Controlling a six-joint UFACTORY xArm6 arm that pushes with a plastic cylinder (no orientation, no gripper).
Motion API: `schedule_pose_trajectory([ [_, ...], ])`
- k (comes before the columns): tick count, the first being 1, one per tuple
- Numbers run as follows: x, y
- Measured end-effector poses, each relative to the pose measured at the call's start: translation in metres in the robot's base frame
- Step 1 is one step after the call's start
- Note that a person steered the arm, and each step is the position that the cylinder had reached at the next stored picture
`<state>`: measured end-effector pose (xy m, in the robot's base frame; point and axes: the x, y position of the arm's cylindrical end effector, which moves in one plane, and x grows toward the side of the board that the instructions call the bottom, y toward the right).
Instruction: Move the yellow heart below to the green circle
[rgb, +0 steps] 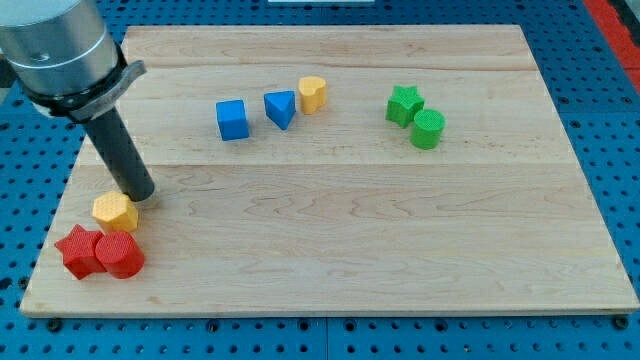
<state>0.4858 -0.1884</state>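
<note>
Yellow heart: the yellow heart (313, 93) sits near the view's top, in the middle of the table (350, 240). It is touching or almost touching the blue triangle (281, 108) on its left side.
Green circle: the green circle (428, 129) is off to the view's right of the heart, well apart from it. The green star (404, 104) is right beside it, up and to the left.
Spot to reach: the bare wood just under the green circle. Nothing is there.
My tip: my tip (140, 196) is far away at the view's left. It is right at the top edge of the yellow hexagon (115, 211), not by the heart.
Tool state: it is only a straight rod. It has nothing that can spread or pinch, so it holds nothing.
Other blocks: a blue cube (231, 119), a red star (78, 250) and a red circle (119, 254).
How far along: I think the job has not started. The heart is not under the circle.
What is left: go across to the heart, then push it right and down.
</note>
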Motion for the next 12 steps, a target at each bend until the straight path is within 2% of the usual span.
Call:
schedule_pose_trajectory([
  [1,0.002,0.028],
  [4,0.023,-0.019],
  [5,-0.010,-0.016],
  [6,-0.056,-0.058],
  [7,-0.111,-0.063],
  [8,-0.146,-0.007],
  [10,-0.164,0.156],
  [12,-0.154,0.217],
])
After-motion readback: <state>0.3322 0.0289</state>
